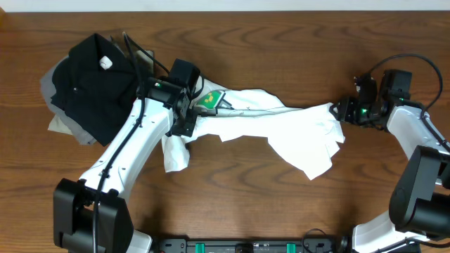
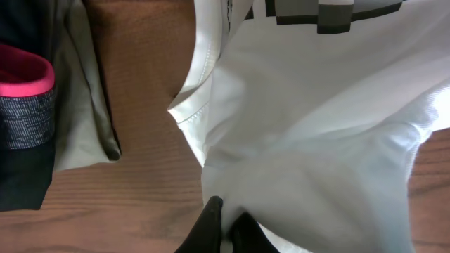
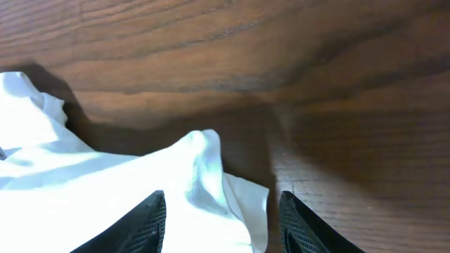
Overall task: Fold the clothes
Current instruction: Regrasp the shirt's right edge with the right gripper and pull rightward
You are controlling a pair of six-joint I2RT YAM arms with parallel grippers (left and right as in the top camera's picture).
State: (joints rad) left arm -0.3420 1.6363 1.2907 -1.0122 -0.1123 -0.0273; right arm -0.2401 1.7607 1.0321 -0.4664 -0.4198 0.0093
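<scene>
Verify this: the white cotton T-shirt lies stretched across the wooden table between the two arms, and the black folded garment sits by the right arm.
Not quite. The overhead view shows the black folded garment by the left arm, not the right. The white cotton T-shirt does lie stretched across the wooden table between the arms.

T-shirt (image 1: 281, 130) print partly under left arm (image 1: 133, 140); grey garment (image 1: 48, 83) mostly under black garment (image 1: 91, 77).
</scene>
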